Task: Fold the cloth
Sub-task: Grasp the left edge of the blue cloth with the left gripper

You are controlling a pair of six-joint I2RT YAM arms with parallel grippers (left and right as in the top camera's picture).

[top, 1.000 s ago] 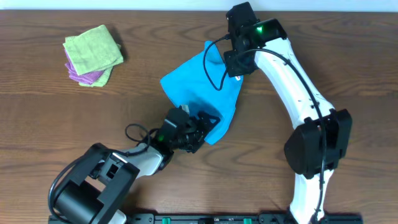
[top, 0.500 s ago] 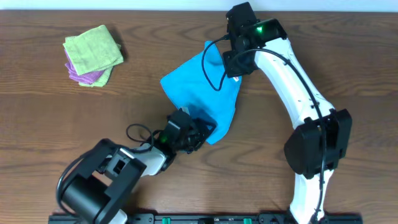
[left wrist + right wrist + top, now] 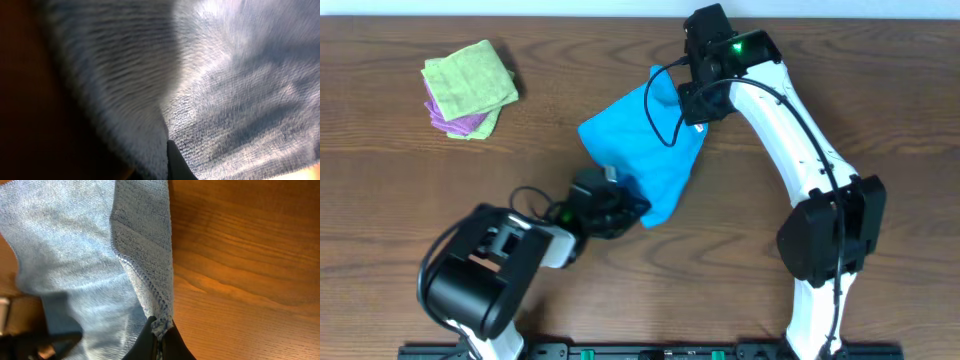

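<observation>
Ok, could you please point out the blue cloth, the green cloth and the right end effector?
blue cloth (image 3: 625, 145): overhead view, on the middle of its surface.
green cloth (image 3: 470, 78): overhead view, on its top face.
right end effector (image 3: 160, 332): right wrist view, between the fingertips, where they pinch the blue cloth's edge.

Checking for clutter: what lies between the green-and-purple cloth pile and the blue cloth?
Only bare wooden table separates the pile from the blue cloth, as the overhead view shows.

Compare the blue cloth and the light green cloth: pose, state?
The blue cloth is held rumpled between the two grippers; the light green cloth is folded square. The blue cloth is pinched by the right gripper and left gripper; the light green cloth lies untouched atop a purple cloth. Both are small soft cloths.
</observation>
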